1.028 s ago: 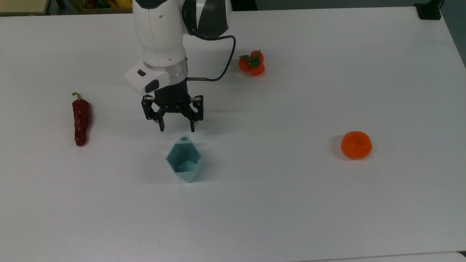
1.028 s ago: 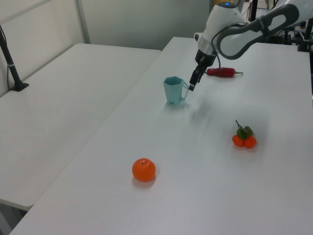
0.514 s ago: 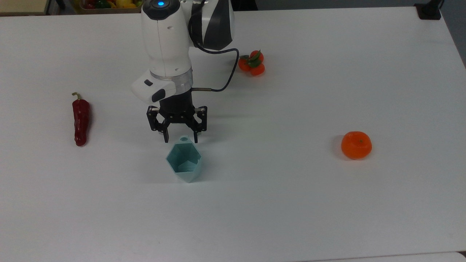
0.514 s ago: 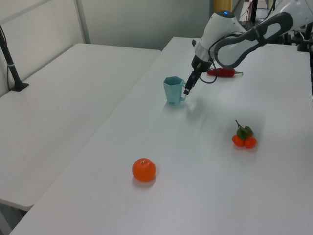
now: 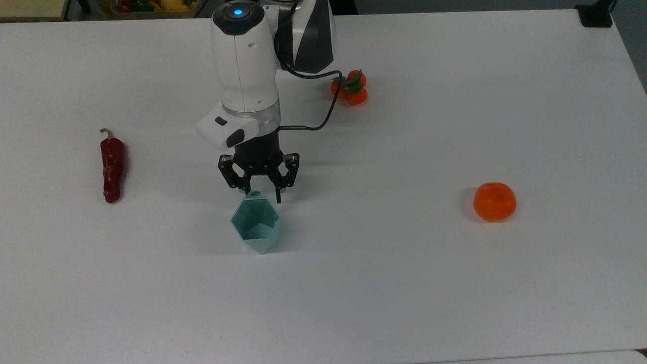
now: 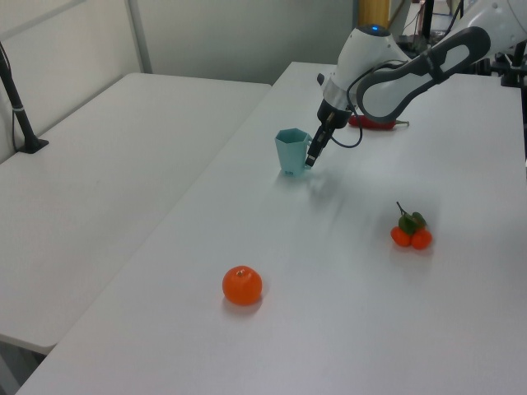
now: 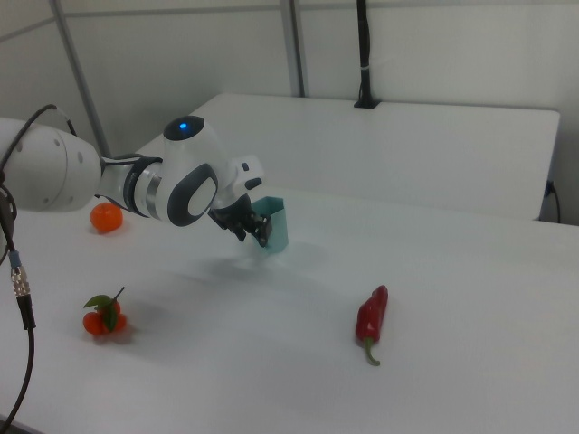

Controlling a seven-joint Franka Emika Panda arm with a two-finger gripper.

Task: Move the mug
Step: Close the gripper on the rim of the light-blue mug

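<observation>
Top view: mug point(image 5: 256, 225) upright on the surface point(image 5: 455, 283), well apart from the orange fruit point(image 5: 495, 201); gripper point(image 5: 262, 194) spread open, straddling the holed tab point(image 5: 255, 193).

Left view: thin, stiff, probably light walls; tab the likely hold.

Right view: smooth facets, possibly slippery; easily tipped.

The arm point(image 7: 181, 194) hides part of the mug point(image 7: 274, 226).

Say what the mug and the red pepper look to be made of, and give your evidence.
Mug: probably matte plastic; flat facets, thin even walls, uniform pale teal, no shine. Pepper: glossy red skin with highlights; real or plastic imitation, the look cannot settle it.
</observation>
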